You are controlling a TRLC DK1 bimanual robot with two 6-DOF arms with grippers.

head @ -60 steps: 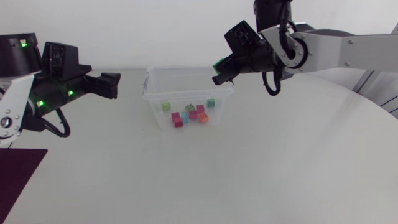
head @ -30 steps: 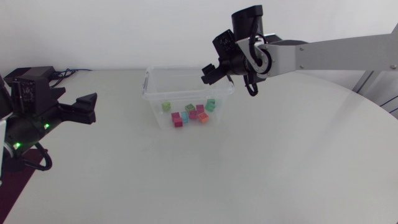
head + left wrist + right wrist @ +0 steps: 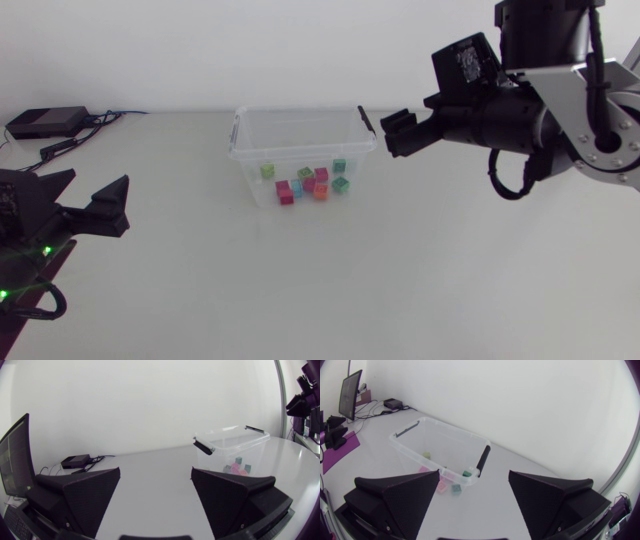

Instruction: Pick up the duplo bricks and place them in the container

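We see the container (image 3: 300, 111), a clear plastic tub with a black handle (image 3: 367, 119) at each short end, standing at the far middle of the white table (image 3: 400, 280). All the duplo bricks (image 3: 309, 184) that we can find lie inside it on its floor, in a loose cluster: a yellow-green one (image 3: 267, 171) sits a little apart on the left. Green, red, pink, orange, cyan and teal ones are bunched toward the right (a few touch, though we cannot count them surely).

Our right gripper (image 3: 392, 133) hangs just beside the container's right end, near that handle and touching nothing. In its wrist view the right gripper (image 3: 474, 474) has its fingers spread wide with nothing between them, and the container (image 3: 451, 431) lies ahead of them.

Our left gripper (image 3: 98, 185) is well apart from the tub, out at the table's left side. Its fingers also stand wide and hold nothing (image 3: 155, 472), with the container (image 3: 235, 447) ahead and off to the right finger's side.

A small black box (image 3: 45, 122) with cables sits at the table's far left corner.
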